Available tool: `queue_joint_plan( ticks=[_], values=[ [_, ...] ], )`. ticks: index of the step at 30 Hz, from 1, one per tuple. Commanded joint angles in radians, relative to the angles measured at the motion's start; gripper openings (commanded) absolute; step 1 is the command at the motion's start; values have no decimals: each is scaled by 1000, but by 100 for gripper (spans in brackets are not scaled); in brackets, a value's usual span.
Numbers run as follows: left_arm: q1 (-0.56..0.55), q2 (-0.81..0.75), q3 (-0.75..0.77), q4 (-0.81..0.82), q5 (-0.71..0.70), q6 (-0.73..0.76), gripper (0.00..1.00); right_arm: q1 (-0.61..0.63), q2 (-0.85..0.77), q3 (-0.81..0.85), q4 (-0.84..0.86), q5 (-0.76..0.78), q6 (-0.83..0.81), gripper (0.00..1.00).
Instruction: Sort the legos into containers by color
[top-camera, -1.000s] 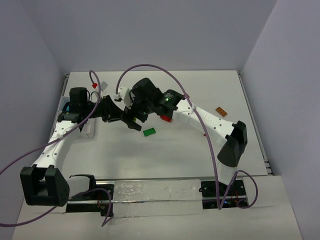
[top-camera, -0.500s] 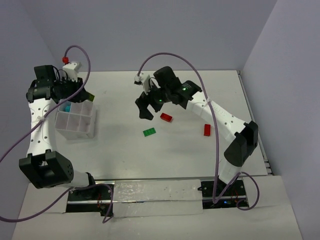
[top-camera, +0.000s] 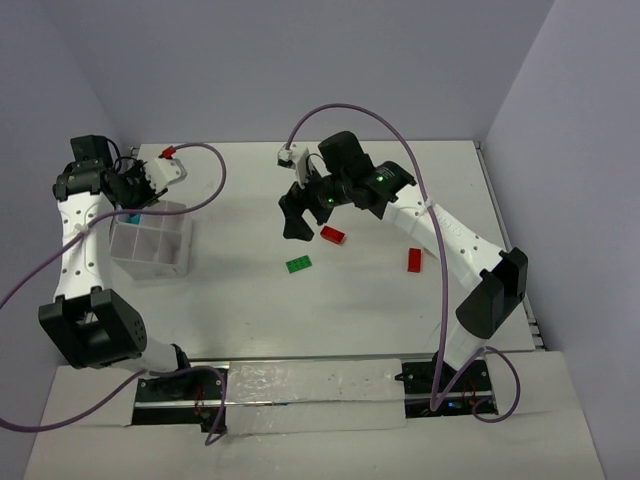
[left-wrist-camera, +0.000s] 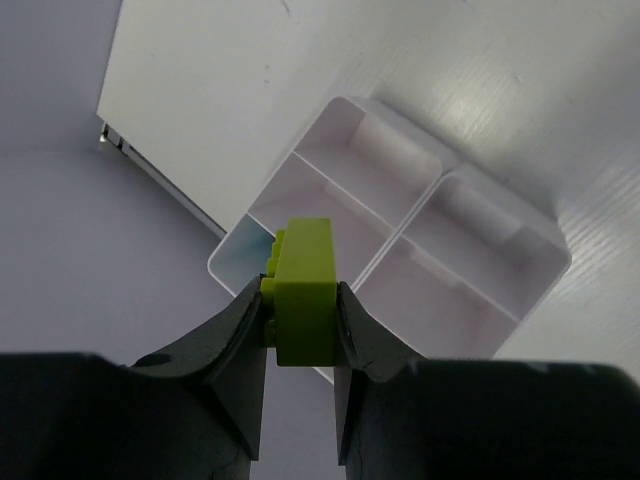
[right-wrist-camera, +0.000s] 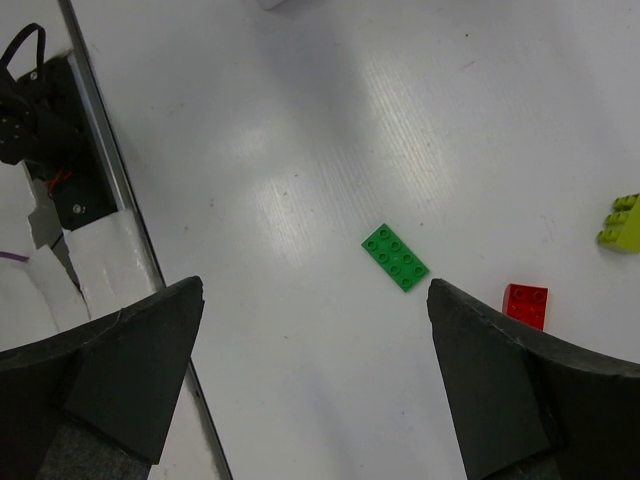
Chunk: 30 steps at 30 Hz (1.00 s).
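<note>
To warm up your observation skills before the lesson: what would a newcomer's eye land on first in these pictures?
First, the yellow-green brick pinched in the left gripper, poised over the white compartment box at the left of the scene. Next, the right gripper hanging wide open near the middle, with a flat green brick and a red brick lying loose below it.

Two red legos (top-camera: 333, 235) (top-camera: 414, 260), two yellow-green (left-wrist-camera: 303, 290) (right-wrist-camera: 621, 221), one green (top-camera: 298, 264), one blue (top-camera: 131, 217), one container (top-camera: 150, 266)
</note>
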Motion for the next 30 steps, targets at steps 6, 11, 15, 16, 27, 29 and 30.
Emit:
queue_joint_plan(
  ticks=[6,11,15,16,27,29,30],
  values=[
    [35,164,193,-298,62,460,5,-1,-24,-6,12,-14,11,100],
    [38,232,218,-310,52,479,8,-2,-21,-13,11,-15,10,100],
    [37,251,198,-282,39,500,8,-4,-19,-15,10,-14,8,100],
    [38,261,200,-280,36,504,8,-4,-17,-14,9,-15,8,100],
    [39,401,323,-341,-16,512,22,-13,-6,-15,2,-18,2,100],
    [40,407,320,-335,-27,515,22,-13,-6,-13,1,-17,2,100],
    [39,407,313,-329,-34,519,22,-13,-4,-12,0,-17,1,100]
  ],
)
